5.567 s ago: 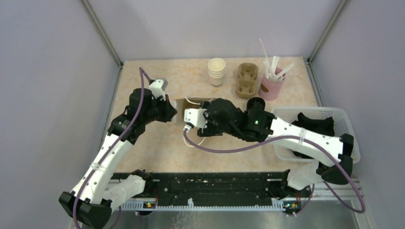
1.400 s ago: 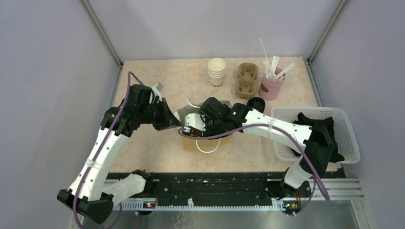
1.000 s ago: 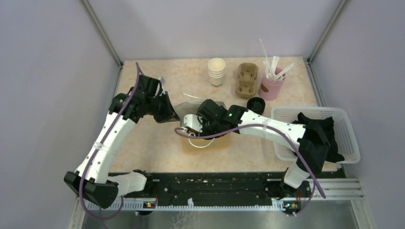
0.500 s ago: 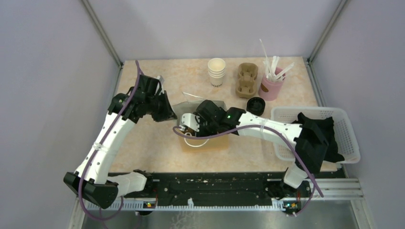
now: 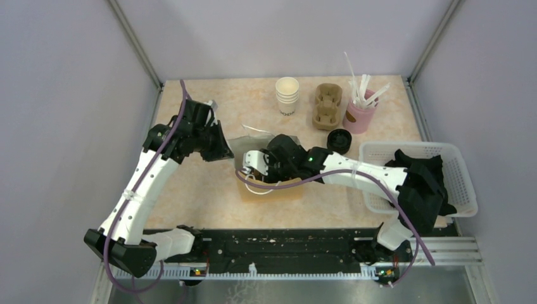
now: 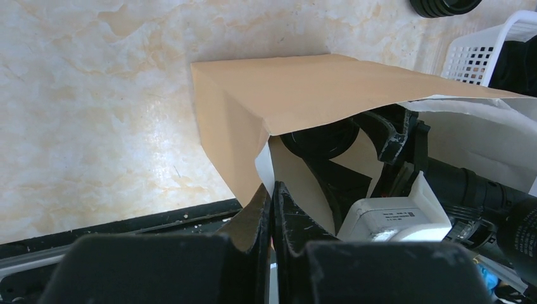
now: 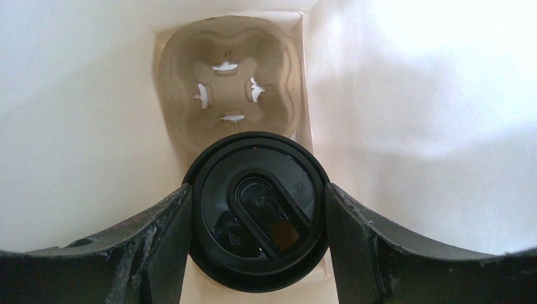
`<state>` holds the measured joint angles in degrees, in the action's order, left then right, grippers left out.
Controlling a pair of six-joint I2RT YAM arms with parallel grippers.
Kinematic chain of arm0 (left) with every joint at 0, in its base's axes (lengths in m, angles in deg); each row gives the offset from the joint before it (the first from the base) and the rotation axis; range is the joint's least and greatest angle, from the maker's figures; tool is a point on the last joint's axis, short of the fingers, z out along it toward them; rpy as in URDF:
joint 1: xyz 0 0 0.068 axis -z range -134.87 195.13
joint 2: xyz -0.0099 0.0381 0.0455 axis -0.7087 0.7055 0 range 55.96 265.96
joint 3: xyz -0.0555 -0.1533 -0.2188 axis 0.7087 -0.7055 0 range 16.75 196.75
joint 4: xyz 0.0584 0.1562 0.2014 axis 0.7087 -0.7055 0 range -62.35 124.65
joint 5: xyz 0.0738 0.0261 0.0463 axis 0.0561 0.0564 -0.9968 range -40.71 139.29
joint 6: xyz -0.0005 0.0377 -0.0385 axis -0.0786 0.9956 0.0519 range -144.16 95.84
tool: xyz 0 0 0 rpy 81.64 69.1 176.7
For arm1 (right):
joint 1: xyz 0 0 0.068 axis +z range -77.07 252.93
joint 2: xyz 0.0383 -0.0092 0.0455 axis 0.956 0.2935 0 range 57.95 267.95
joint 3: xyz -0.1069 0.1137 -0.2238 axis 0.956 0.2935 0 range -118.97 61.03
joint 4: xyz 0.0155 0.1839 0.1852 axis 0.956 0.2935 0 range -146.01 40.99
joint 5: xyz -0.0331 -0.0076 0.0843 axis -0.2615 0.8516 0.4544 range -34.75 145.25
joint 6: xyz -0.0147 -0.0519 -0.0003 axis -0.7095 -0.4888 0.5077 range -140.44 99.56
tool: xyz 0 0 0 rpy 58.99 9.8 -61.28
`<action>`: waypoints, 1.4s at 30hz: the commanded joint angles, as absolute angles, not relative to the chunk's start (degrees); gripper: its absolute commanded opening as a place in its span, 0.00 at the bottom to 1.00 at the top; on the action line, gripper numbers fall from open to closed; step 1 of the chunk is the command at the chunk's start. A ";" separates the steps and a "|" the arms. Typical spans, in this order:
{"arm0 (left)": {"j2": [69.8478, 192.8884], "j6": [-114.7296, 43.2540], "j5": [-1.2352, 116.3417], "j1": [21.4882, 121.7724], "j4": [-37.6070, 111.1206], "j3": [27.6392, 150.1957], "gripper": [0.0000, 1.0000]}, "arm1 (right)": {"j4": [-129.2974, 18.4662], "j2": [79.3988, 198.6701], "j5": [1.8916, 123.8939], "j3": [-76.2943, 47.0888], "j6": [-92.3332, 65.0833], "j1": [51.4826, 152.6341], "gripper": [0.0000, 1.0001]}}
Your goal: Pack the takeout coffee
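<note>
The takeout coffee, seen by its black lid point(image 7: 256, 212), sits between the fingers of my right gripper point(image 7: 256, 190), which is shut on it inside the brown paper bag point(image 5: 282, 189). A moulded cup carrier point(image 7: 231, 95) lies at the bag's far end, just beyond the cup. My left gripper point(image 6: 272, 190) is shut on the rim of the bag point(image 6: 297, 88) and holds its mouth open. From above, my left gripper point(image 5: 225, 152) is at the bag's left edge. My right gripper point(image 5: 253, 166) reaches into the mouth and hides the cup.
At the back stand a stack of lidless white cups point(image 5: 287, 95), a spare cup carrier point(image 5: 329, 104) and a pink cup of straws point(image 5: 361, 114). A pile of black lids point(image 5: 340, 139) lies beside a white basket point(image 5: 405, 147) on the right.
My left gripper has lifted the bag's rim and opened its mouth. My right gripper has pushed into the bag with the cup. In the last half second it shifted only slightly.
</note>
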<state>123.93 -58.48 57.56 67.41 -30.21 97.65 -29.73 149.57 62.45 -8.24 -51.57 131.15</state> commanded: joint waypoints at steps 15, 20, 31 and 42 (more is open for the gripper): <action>123.86 -55.39 56.02 67.25 -29.86 99.79 0.08 | -14.90 151.63 62.95 -1.95 -51.01 129.60 0.12; 123.83 -55.07 56.00 67.34 -29.68 99.77 0.07 | -15.57 149.88 61.88 -1.11 -50.66 129.62 0.14; 122.99 -56.13 59.14 67.30 -26.37 97.89 0.06 | -12.49 147.72 58.57 -16.16 -45.48 129.88 0.43; 122.70 -55.68 60.01 67.27 -24.72 97.16 0.05 | -9.86 148.40 54.77 -25.71 -42.55 131.67 0.98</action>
<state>123.95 -56.67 59.36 67.41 -27.67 97.50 -11.46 148.36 57.03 -20.35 -44.41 130.45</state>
